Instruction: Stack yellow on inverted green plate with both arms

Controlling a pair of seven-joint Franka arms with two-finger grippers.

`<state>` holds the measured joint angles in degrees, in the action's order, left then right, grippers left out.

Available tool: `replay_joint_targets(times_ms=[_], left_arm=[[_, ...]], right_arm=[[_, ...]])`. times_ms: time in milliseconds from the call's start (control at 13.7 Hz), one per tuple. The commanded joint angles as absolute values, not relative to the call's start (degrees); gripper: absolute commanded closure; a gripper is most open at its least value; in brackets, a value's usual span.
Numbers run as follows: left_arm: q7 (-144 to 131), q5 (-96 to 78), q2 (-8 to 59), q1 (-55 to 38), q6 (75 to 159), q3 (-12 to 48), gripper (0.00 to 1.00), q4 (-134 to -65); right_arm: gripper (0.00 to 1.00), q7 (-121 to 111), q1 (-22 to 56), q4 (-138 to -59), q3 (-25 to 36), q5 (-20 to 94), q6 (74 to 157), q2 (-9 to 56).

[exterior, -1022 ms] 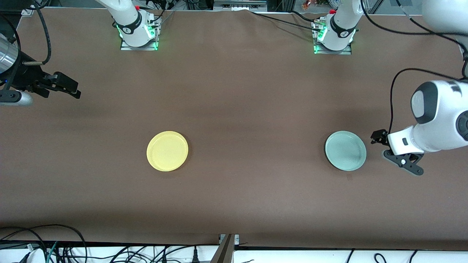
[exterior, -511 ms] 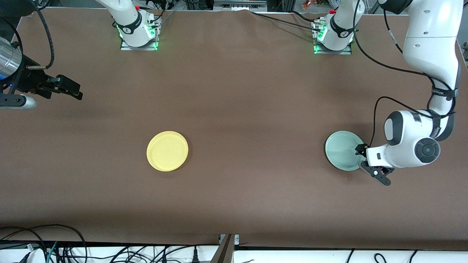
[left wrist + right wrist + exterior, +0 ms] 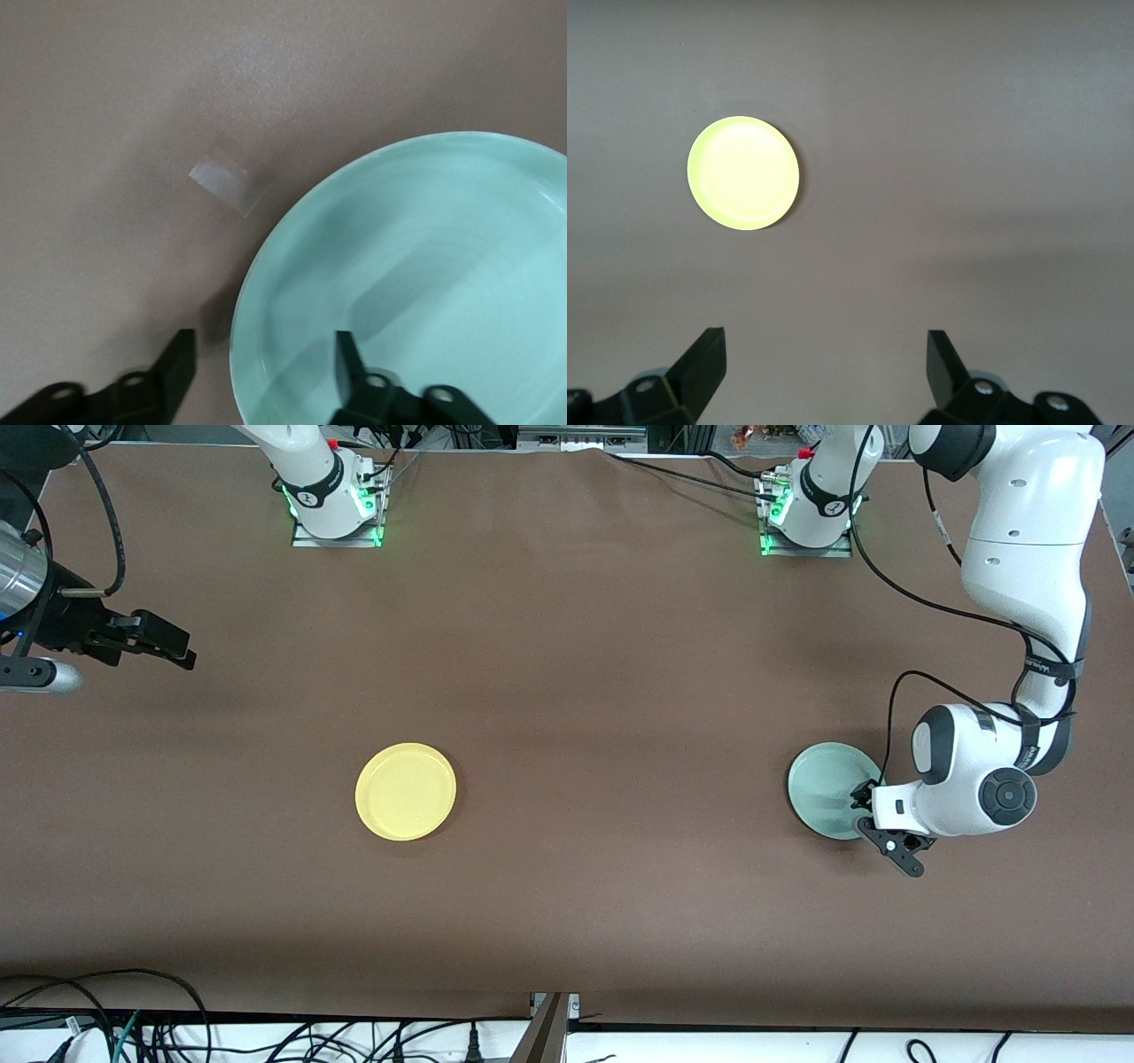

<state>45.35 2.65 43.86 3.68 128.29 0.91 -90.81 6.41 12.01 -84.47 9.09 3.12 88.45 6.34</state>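
Observation:
The yellow plate (image 3: 406,791) lies rim up on the brown table toward the right arm's end; it also shows in the right wrist view (image 3: 743,185). The pale green plate (image 3: 826,786) lies rim up toward the left arm's end. My left gripper (image 3: 861,808) is open and low at the plate's edge. In the left wrist view the gripper (image 3: 263,372) straddles the rim of the green plate (image 3: 416,266), one finger over the inside, the other over the table. My right gripper (image 3: 180,651) is open and empty (image 3: 827,367), held up over the table's end, well away from the yellow plate.
A small piece of clear tape (image 3: 226,181) is stuck to the table just outside the green plate. The arm bases (image 3: 335,509) (image 3: 806,514) stand along the table's edge farthest from the front camera. Cables (image 3: 177,1036) hang past the nearest edge.
My left arm has swung in from the table's end and lowered its gripper onto the green plate's edge. My right gripper has barely shifted. Neither plate has moved.

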Motion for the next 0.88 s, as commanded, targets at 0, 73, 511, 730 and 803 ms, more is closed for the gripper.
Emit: replay_joint_targets(times_ms=[0,73,511,730,803], left_arm=[[47.64,3.78,44.65,3.96,128.5,1.05,1.0,-89.21],[47.55,3.78,44.65,3.78,128.41,0.97,1.0,-89.21],[47.02,7.53,40.62,2.21,125.79,1.05,1.0,-88.33],[44.67,19.91,36.49,-4.19,122.71,0.79,1.0,-88.16],[41.26,23.61,35.87,-6.57,120.17,0.7,1.0,-87.11]], right_arm=[[0.0,5.46,11.34,-83.85,8.53,2.2,86.49,6.24],[0.0,4.06,11.34,-83.59,8.53,2.28,85.79,6.41],[0.0,1.32,12.48,-85.77,8.0,3.43,88.32,9.75],[0.0,1.23,13.35,-93.58,7.56,3.43,99.71,11.32],[0.0,1.23,14.06,-94.39,7.3,3.43,102.8,14.04]])
